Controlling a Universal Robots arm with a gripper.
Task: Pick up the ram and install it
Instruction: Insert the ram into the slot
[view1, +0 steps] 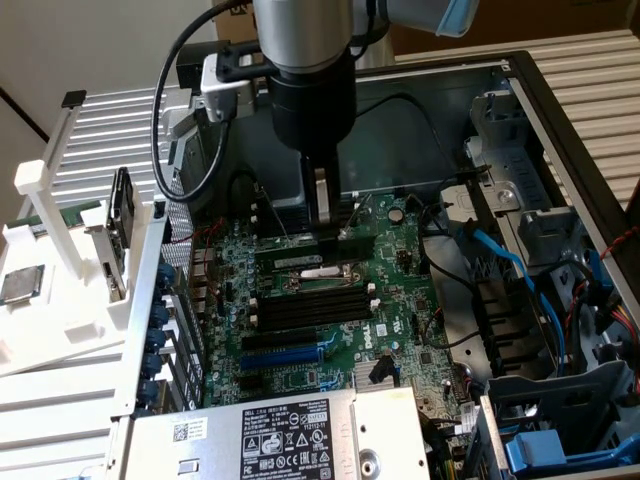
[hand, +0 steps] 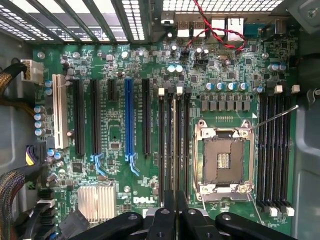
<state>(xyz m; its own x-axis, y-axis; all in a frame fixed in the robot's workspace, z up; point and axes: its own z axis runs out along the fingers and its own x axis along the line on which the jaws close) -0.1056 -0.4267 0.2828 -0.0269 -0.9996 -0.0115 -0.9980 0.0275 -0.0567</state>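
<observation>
The ram (view1: 290, 258) is a long green stick with a white label, held level just above the motherboard (view1: 400, 300) inside the open computer case. My gripper (view1: 322, 238) reaches straight down from above and is shut on the ram's middle. In the wrist view the fingers (hand: 162, 222) sit together over the bank of long black memory slots (hand: 179, 150) beside the CPU socket (hand: 222, 160). The ram (hand: 170, 150) shows there edge-on as a thin pale line along those slots. I cannot tell whether it touches a slot.
A second bank of black slots (hand: 274, 150) lies past the socket. Blue and black expansion slots (hand: 128, 120) and a heatsink (hand: 97, 202) sit on the other side. Blue cables (view1: 510, 270) and the drive cage (view1: 560, 230) are at the exterior view's right. A white rack (view1: 60, 300) holds a silver chip (view1: 22, 285).
</observation>
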